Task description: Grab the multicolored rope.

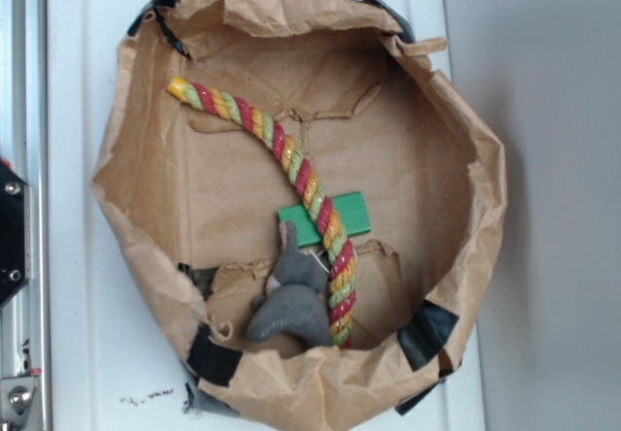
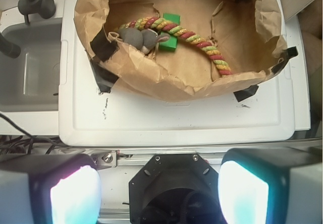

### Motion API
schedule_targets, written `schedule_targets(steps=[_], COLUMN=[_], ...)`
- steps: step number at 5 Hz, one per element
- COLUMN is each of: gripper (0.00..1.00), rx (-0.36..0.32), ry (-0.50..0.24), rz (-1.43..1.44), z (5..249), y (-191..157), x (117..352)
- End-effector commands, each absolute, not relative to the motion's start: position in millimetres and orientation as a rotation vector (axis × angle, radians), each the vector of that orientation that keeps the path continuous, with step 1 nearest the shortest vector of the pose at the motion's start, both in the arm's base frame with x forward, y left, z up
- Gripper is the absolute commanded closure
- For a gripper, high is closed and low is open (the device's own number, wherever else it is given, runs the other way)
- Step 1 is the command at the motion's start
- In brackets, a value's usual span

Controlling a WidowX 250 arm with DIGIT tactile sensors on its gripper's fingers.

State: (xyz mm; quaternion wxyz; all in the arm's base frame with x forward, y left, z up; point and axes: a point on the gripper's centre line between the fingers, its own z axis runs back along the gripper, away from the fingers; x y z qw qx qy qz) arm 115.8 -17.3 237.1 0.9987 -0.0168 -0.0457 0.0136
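Gripper [image 2: 159, 193]: released, fingers [image 2: 75, 196] spread wide, poised well short of the bag, over the white tray's near edge [image 2: 171, 118].
Paper bag rim [image 2: 166, 85]: crumpled wall ahead, open above.
Grey plush toy [image 2: 143, 38]: ahead-left, touching rope.
Multicolored rope [image 2: 189, 35]: curved across the bag floor, over green block [image 2: 170, 31].

Inside the crumpled brown paper bag basin [image 1: 456, 159], which sits on the white plastic table [image 1: 78, 82], the long twisted multicolored rope [image 1: 296, 164] curves across the floor, lying over the flat green rectangular block [image 1: 354, 213], with the grey plush toy [image 1: 286, 305] touching its lower end on the left.
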Motion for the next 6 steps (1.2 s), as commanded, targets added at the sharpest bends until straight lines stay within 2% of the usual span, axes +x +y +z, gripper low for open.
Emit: schedule_targets(steps=[1, 2, 3, 4, 5, 6], gripper=[0.0, 0.0, 0.0, 0.0, 0.0, 0.0], rx=[-0.034, -0.053, -0.039, -0.023, -0.001, 0.003], ry=[-0.091, -0.145, -0.165, -0.186, -0.195, -0.177], rz=[0.027, 0.037, 0.048, 0.064, 0.023, 0.062], z=[237.1, 237.4, 230.2, 223.3, 203.2, 187.1], y=[-17.3, -42.0, -60.0, -63.6, -40.0, 3.0], x=[115.8, 157.4, 195.3, 227.4, 261.5, 280.5])
